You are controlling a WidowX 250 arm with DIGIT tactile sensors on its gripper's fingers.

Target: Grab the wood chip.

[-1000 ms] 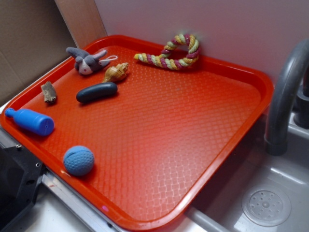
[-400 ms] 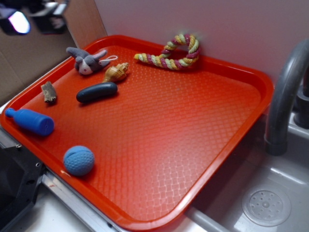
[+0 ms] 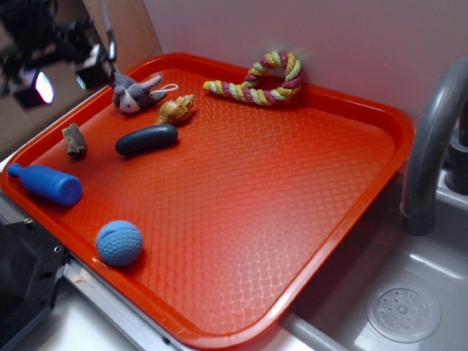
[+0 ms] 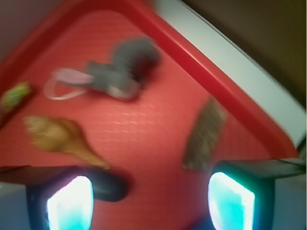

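Wrist view showed the gripper (image 4: 148,201) with its fingers (image 4: 72,203) spread apart and holding nothing, hanging above the red tray (image 4: 201,57). The wood chip (image 4: 204,136) lay on the tray just above the right-hand finger in the picture, near the rim. Beyond lay a grey plush toy (image 4: 122,72) and a tan seashell (image 4: 60,136). From the exterior camera, the wood chip (image 3: 74,139) sat by the tray's left edge, beside a dark oblong object (image 3: 146,139).

My wrist view is smeared; the wood chip (image 4: 205,135) shows no detail. From outside, my gripper (image 3: 55,66) is a dark blur, half cut off.
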